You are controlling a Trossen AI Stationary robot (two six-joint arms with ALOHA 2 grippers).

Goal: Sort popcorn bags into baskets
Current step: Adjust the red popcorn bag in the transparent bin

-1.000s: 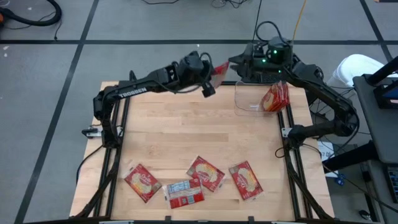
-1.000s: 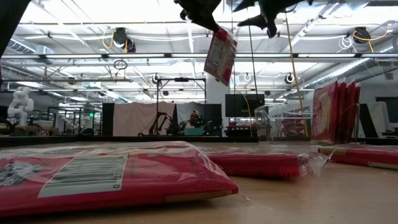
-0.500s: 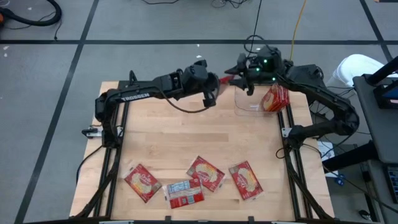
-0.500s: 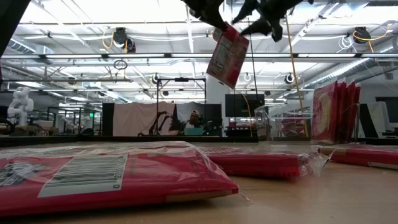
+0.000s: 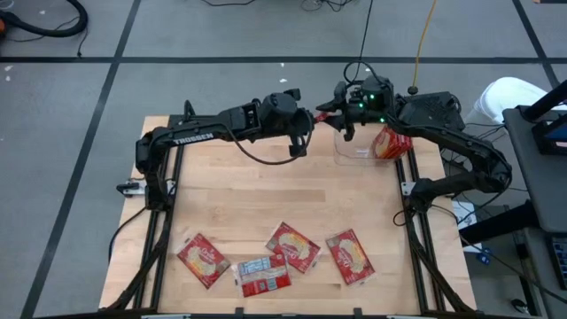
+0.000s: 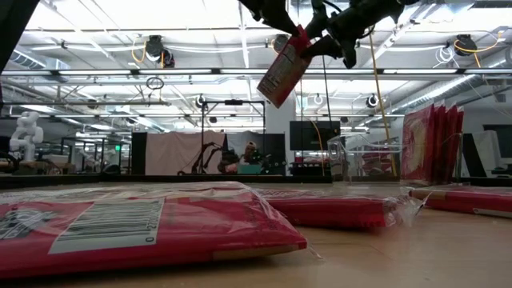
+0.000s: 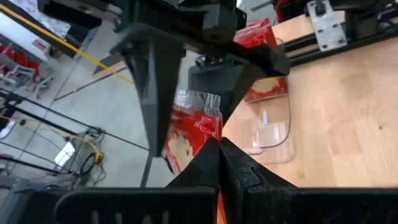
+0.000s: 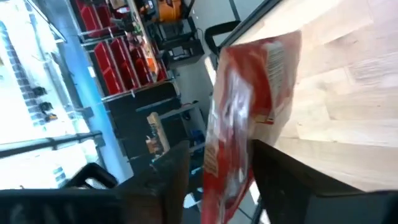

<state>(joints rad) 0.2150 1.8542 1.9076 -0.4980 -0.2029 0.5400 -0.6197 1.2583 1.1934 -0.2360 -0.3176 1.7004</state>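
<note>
While the left gripper [image 5: 312, 116] pinched a flat red popcorn packet [image 6: 282, 74] aloft, the right gripper's [image 5: 339, 112] parted fingers straddled it beside the clear plastic bin [image 5: 354, 147].

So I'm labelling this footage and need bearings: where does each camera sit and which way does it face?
High view: overhead, straight down on the table; both arms show.
Low view: at tabletop height, level across; both arms enter from above.
Left wrist view: past the left gripper, toward the clear bin.
Right wrist view: past the right gripper over the table edge.
Shared: all four show the raised popcorn bag between both grippers.
</note>
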